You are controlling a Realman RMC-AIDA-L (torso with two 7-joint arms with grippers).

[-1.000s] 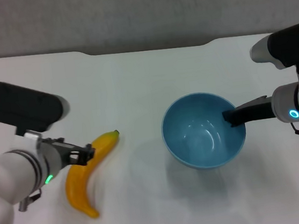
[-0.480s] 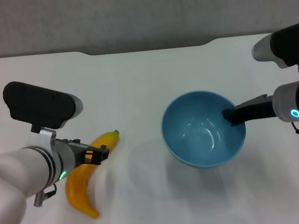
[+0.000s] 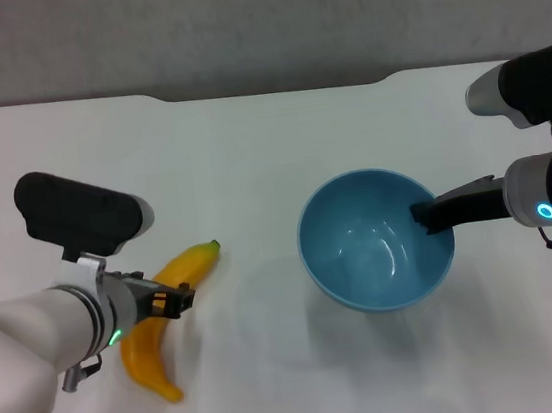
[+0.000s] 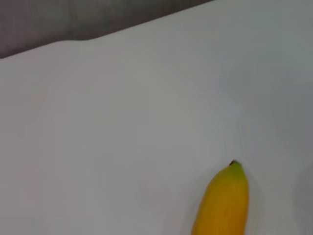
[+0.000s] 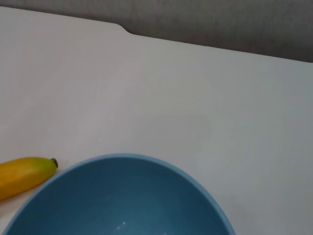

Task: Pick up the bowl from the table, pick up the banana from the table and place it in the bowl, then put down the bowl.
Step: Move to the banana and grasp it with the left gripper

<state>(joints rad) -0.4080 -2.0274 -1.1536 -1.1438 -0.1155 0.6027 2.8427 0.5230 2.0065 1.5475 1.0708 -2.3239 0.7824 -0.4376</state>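
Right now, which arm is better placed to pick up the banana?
The left. Its gripper sits over the banana's middle, while the right gripper grips the bowl's rim on the other side.

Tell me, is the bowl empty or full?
Empty. The bowl shows only its bare blue inside, and the banana lies outside on the table.

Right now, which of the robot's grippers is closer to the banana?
The left. The left gripper is right at the banana's middle, while the right gripper is across the table at the bowl's rim.
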